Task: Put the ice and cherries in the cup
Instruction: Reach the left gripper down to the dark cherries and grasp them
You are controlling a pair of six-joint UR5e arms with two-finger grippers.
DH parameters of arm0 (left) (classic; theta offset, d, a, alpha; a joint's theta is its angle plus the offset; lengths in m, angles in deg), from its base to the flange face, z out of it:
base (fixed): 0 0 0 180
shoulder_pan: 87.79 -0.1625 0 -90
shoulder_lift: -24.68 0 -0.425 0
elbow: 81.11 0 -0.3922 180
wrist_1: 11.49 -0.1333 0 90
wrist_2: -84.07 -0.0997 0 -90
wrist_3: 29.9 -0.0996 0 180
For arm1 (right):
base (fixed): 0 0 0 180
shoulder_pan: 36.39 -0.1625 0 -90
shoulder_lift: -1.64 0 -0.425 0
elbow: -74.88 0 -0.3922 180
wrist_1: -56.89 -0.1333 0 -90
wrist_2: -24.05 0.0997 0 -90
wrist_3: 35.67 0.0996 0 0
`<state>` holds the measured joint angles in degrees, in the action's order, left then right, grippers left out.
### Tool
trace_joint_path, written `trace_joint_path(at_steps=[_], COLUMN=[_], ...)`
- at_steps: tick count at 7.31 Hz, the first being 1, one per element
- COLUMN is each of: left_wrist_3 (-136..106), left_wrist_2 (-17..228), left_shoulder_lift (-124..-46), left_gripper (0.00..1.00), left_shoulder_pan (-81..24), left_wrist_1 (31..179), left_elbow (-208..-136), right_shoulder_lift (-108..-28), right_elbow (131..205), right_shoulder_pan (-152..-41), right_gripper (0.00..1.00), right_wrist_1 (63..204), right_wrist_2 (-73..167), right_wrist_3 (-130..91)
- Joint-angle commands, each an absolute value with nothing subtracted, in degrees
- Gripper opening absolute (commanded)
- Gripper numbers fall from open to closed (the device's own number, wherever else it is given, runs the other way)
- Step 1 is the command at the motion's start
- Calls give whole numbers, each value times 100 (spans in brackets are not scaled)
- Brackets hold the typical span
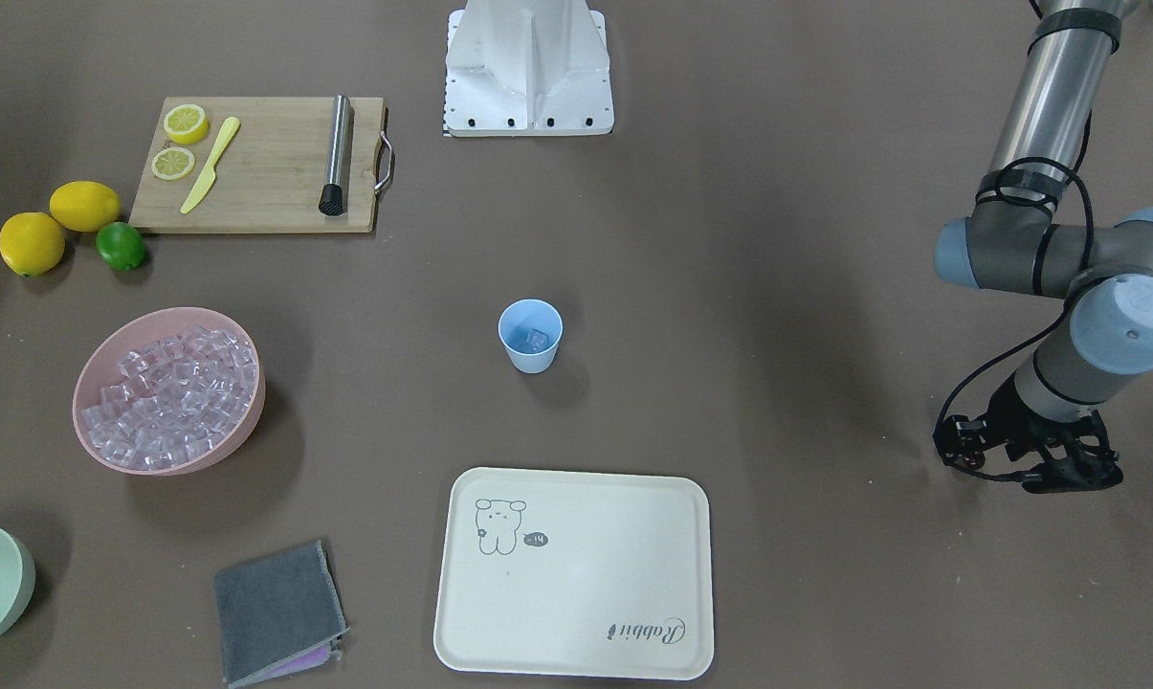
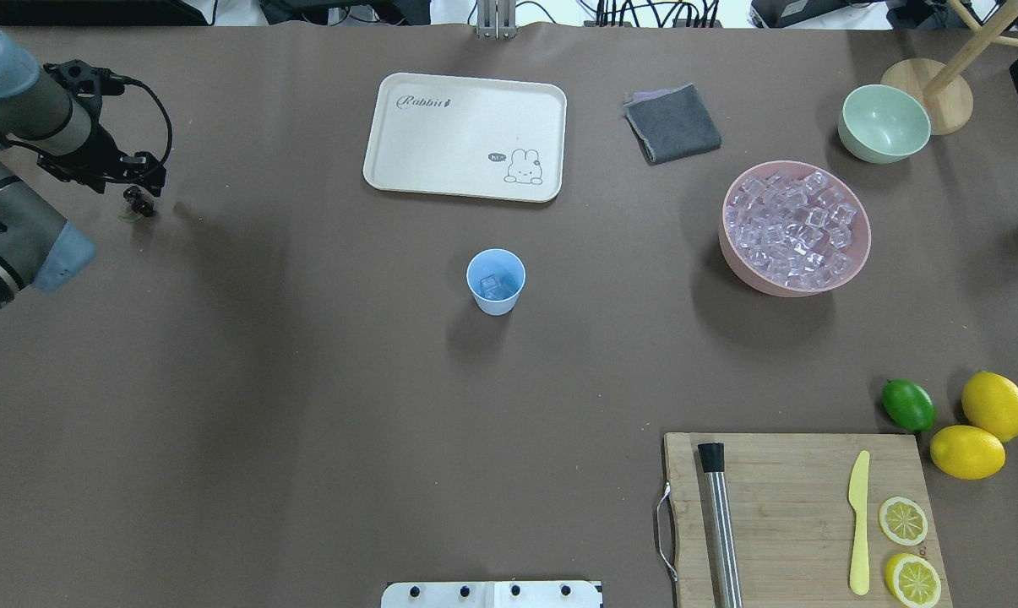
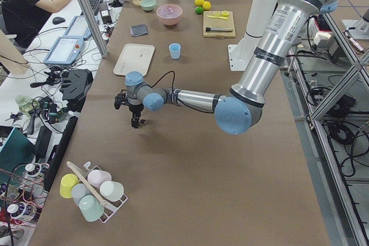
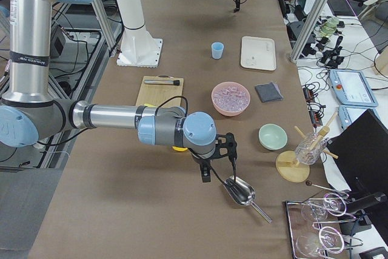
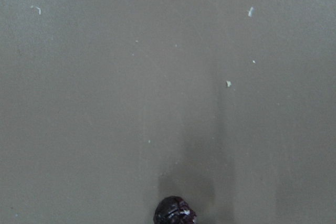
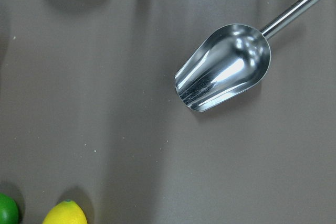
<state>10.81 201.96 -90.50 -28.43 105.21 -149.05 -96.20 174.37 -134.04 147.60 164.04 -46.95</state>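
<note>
The light-blue cup [image 2: 509, 299] stands upright mid-table with one ice cube [image 2: 493, 285] inside; it also shows in the front view [image 1: 530, 359]. Several more ice cubes [image 2: 796, 226] fill the pink bowl [image 2: 732, 253]. The dark cherries [image 2: 139, 201] are at the table's far left, right at the tips of my left gripper [image 2: 149, 187]. One cherry [image 5: 175, 212] shows at the bottom edge of the left wrist view. The fingers are not closed on them. My right gripper [image 4: 206, 177] hangs over a metal scoop [image 6: 223, 66] lying on the table; it is open.
A cream tray [image 2: 465, 135] and a grey cloth [image 2: 673, 122] lie beyond the cup. A pale green bowl [image 2: 884, 122] stands by the pink bowl. A cutting board [image 2: 796, 515] holds lemon slices, a yellow knife and a metal muddler. Two lemons and a lime [image 2: 908, 404] sit beside it.
</note>
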Motion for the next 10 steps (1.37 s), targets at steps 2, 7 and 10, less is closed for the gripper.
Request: trace_joint_path(at_steps=[2,7,10], left_wrist_3=[1070,1131,2918], left_wrist_2=[20194,20621,20642], left_shoulder_lift=[-9064,-9483,-10205], left_gripper=[43,34,35], left_shoulder_pan=[-2864,-2453,-2748], left_wrist_1=[10540,10026,8836], left_elbow=[-14844,-15001,-15816], right_shoulder_lift=[-9565,-9583,-9548], right_elbow=[17437,17464,17437], right_shoulder_pan=[-13439,-13588,-13588], right_gripper=[100,100,100], right_wrist_1=[14760,14768,14751], right_wrist_2=[16265,16265,16143], right_wrist_3=[-4745,-4754,-4196])
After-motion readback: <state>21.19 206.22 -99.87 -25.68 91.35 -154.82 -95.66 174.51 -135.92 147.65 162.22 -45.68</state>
